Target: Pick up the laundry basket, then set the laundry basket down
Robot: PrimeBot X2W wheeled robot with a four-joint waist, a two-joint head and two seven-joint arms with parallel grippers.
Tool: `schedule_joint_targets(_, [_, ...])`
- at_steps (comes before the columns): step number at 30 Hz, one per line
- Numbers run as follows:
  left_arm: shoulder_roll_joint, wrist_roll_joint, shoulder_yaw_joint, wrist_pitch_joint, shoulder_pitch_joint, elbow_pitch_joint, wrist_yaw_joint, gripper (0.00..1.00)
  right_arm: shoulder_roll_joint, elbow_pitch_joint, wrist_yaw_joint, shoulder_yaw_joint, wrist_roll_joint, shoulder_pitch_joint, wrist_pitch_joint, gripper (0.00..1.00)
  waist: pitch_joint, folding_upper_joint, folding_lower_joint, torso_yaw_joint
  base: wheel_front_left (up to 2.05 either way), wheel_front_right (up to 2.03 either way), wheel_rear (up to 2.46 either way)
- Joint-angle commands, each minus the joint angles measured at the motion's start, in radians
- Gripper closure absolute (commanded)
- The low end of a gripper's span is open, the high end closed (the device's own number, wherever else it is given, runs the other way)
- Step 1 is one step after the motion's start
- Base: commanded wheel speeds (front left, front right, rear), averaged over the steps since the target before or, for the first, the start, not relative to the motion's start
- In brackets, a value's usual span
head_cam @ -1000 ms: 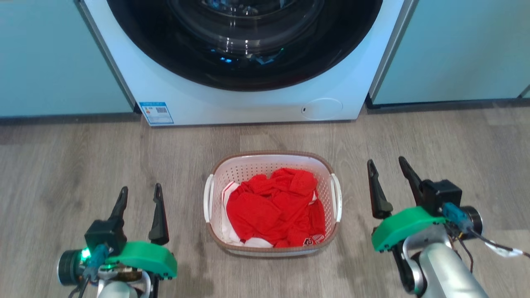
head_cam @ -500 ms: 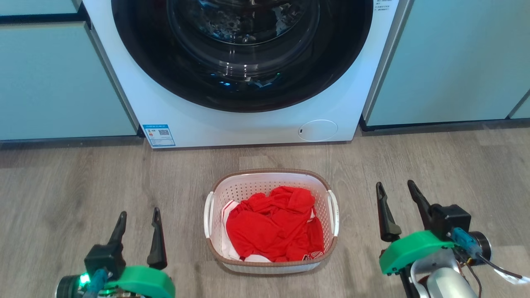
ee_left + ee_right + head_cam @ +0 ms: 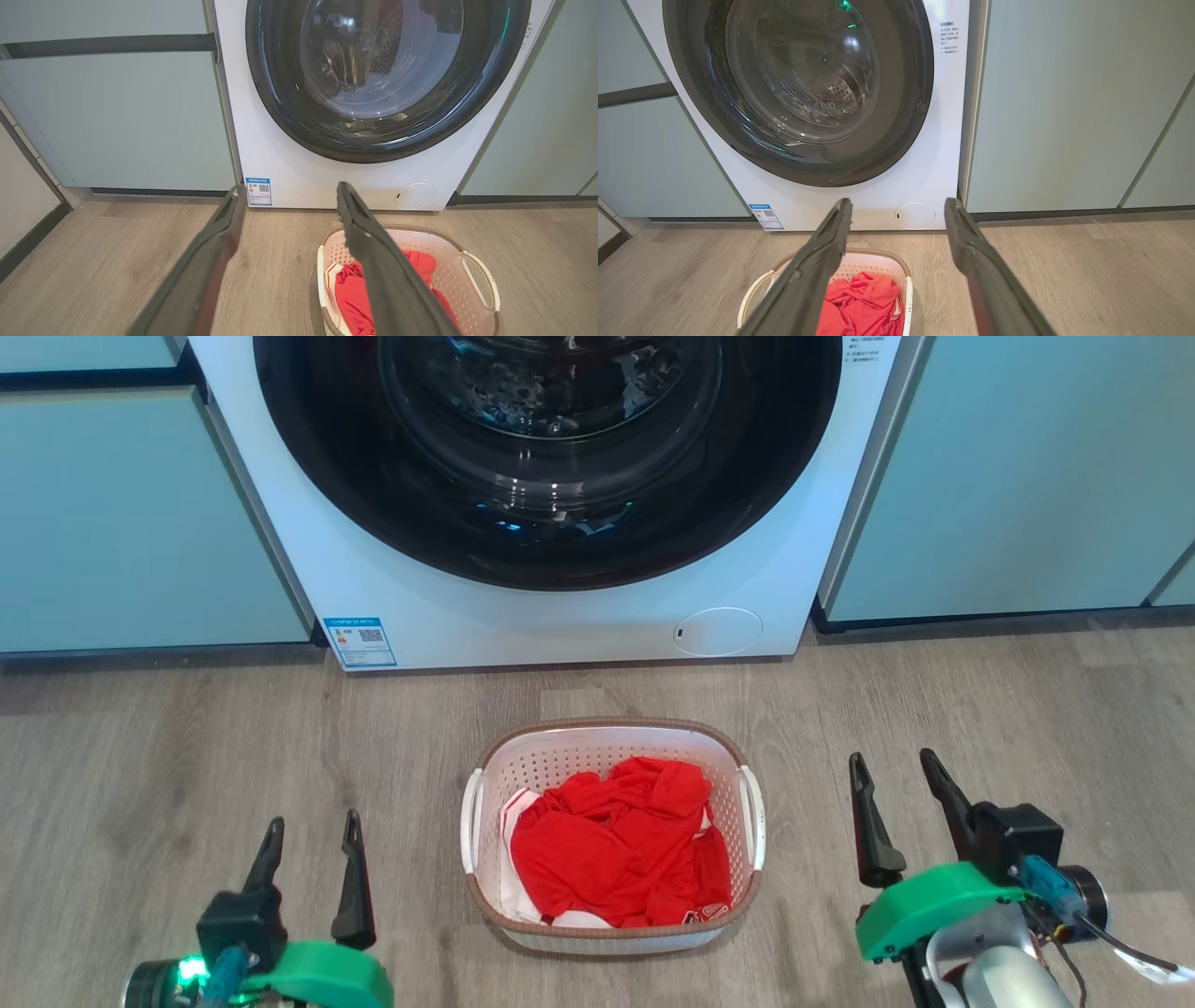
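Squarely midway, the laundry basket [image 3: 560,761] rests on the floor [image 3: 168,747] before the washing machine [image 3: 579,625].
The left gripper [image 3: 313,821], fingers spread and empty, lies apart from the left handle [image 3: 470,821]. The basket's long axis runs parallel to the washer's front. The right gripper [image 3: 890,759], likewise spread and empty, stands beside the right handle [image 3: 754,817] and seems slightly nearer.
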State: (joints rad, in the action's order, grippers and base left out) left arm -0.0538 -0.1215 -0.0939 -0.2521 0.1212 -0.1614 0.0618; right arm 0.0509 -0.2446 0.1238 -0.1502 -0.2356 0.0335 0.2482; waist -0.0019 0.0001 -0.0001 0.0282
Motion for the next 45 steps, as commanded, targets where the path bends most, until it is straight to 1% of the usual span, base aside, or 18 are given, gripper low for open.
schedule_joint_targets(1, [0.003,0.013,0.035,-0.010,-0.031,0.019,0.004,0.00,-0.001,0.028,0.007,-0.015,0.000,0.025,0.014,0.00,0.000,-0.0001,0.0001,-0.001,0.00,0.00,0.00])
schedule_joint_targets(24, [0.003,0.032,0.036,-0.010,-0.042,0.008,0.002,0.00,-0.001,0.026,0.007,-0.005,-0.003,0.030,0.014,0.00,0.003,-0.0001,0.0001,0.001,0.00,0.00,0.00])
schedule_joint_targets(25, [0.000,0.025,0.001,0.000,0.000,-0.019,0.000,1.00,-0.001,-0.001,0.000,0.014,0.000,0.000,0.000,1.00,0.003,-0.0001,0.0001,0.001,0.00,0.00,0.00])
schedule_joint_targets(29, [0.001,0.023,-0.001,0.005,0.015,-0.083,0.000,1.00,-0.002,-0.062,0.000,0.011,-0.001,-0.016,-0.002,1.00,0.003,-0.0001,0.0001,0.001,0.00,0.00,0.00])
schedule_joint_targets(45, [0.001,-0.182,0.028,0.054,-0.019,-0.084,-0.026,1.00,0.009,-0.053,0.001,0.031,-0.200,-0.005,-0.039,1.00,0.004,-0.0001,0.0001,-0.003,0.00,0.00,0.00])
